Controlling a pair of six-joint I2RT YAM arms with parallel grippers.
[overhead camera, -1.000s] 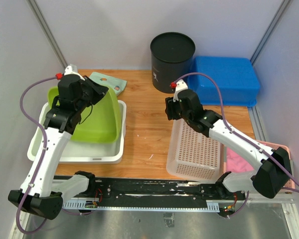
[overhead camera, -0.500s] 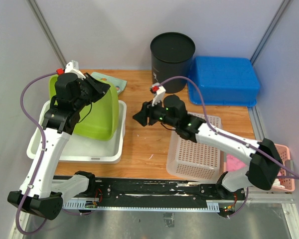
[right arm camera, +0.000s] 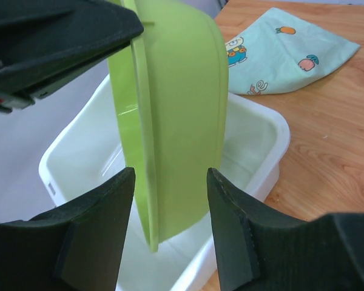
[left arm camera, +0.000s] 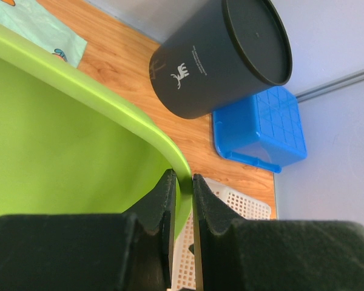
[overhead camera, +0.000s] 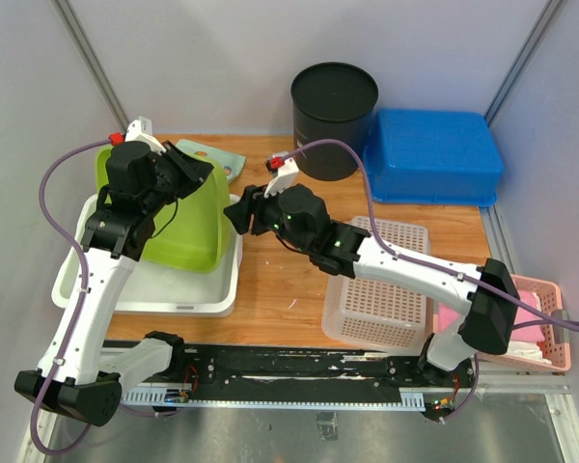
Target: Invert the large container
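Starting nearest, on the right of the wooden bench (overhead camera: 280, 275): no longer hovering over the white perforated plastic basket (overhead camera: 376, 309) with the right arm, but sweeping that arm leftward across the boards during the last second. Keeping the large lime-green plastic container (overhead camera: 188, 231) propped on edge inside the white rectangular plastic tray (overhead camera: 207, 301), tipped slightly steeper than a second ago. Pinching its upper rim with the left pincer (left arm camera: 182, 182), fingers pressed together on the thin green lip. Bringing the right pincer (right arm camera: 170, 200) in just beside the container's raised right edge, fingers spread, with the green rim between them in the wrist view; touching or not, impossible to tell. Judging from this: shifting from a one-arm lift toward a two-arm hold, readying a second grip for rolling the container past vertical and down onto its mouth, with the flip itself not yet done. Leaving untouched, farther back, the pale patterned cloth (overhead camera: 217, 159), the black cylindrical canister (overhead camera: 333, 111) and the blue plastic bin (overhead camera: 429, 154).
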